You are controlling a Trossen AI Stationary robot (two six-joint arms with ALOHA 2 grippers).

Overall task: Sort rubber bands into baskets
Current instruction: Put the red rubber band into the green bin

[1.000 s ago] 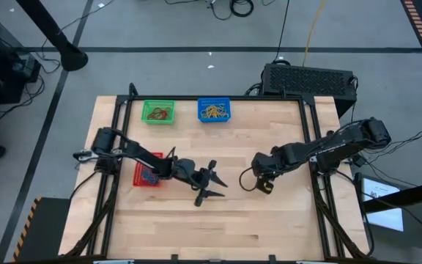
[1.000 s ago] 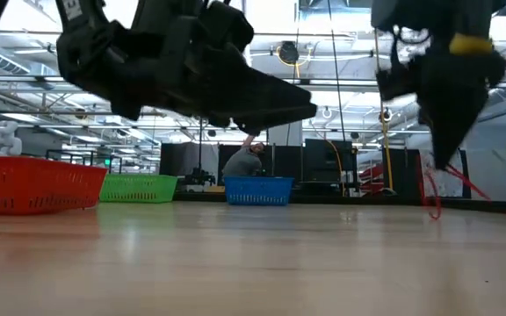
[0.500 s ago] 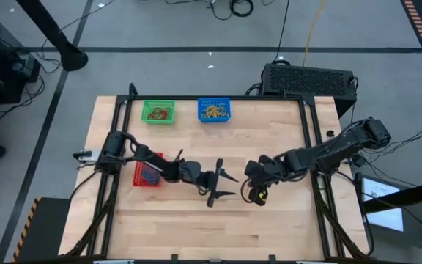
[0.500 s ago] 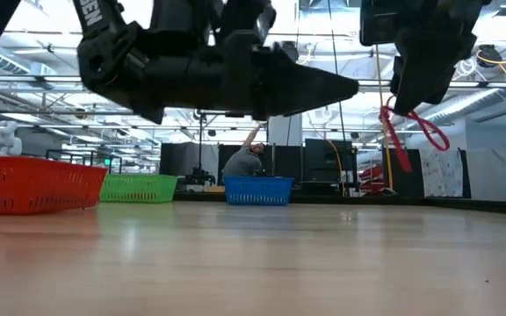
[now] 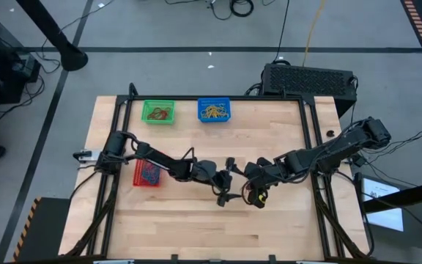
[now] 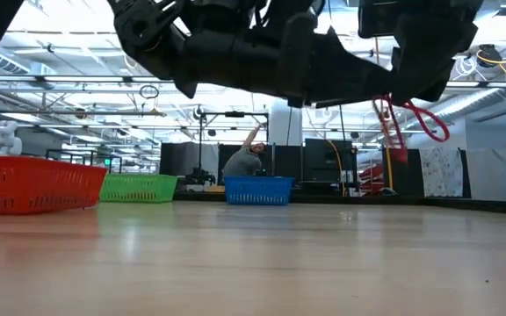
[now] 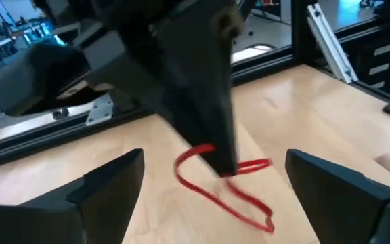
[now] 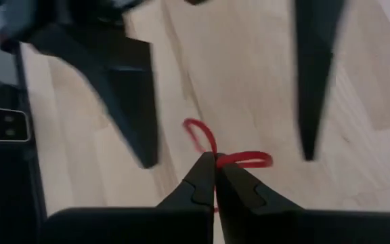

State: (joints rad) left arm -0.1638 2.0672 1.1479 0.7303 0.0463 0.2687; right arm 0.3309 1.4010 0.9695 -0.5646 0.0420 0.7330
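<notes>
**A:** Where is the band right now?

**B:** A red rubber band [image 8: 230, 157] hangs pinched in the right gripper [image 8: 214, 161], whose fingers are pressed together on it. It is off the counter [image 5: 196, 227], held in the air near the middle of the counter.

**A:** And the other arm?

**B:** The left gripper [image 5: 229, 180] reaches in from the left side and meets the right one. Its fingers [image 7: 114, 183] stand wide apart, one on each side of the band, with the right gripper's closed tip coming down between them.

**A:** Do the left fingers touch the band?

**B:** No. In the left wrist view the loops hang between the two fingers with bare wood on both sides.

**A:** How does the band sit in the grip?

**B:** It is nipped at one point, so the loops spill out from the tip on both sides. In the low view it dangles below the right gripper, well above the wood.

**A:** The baskets?

**B:** The red basket [image 5: 147, 173] sits on the left, beside the left arm. The green basket [image 5: 158, 111] and the blue basket [image 5: 214, 110] are at the far edge, side by side, each with bands in it. All three are well apart from the held band.
</notes>
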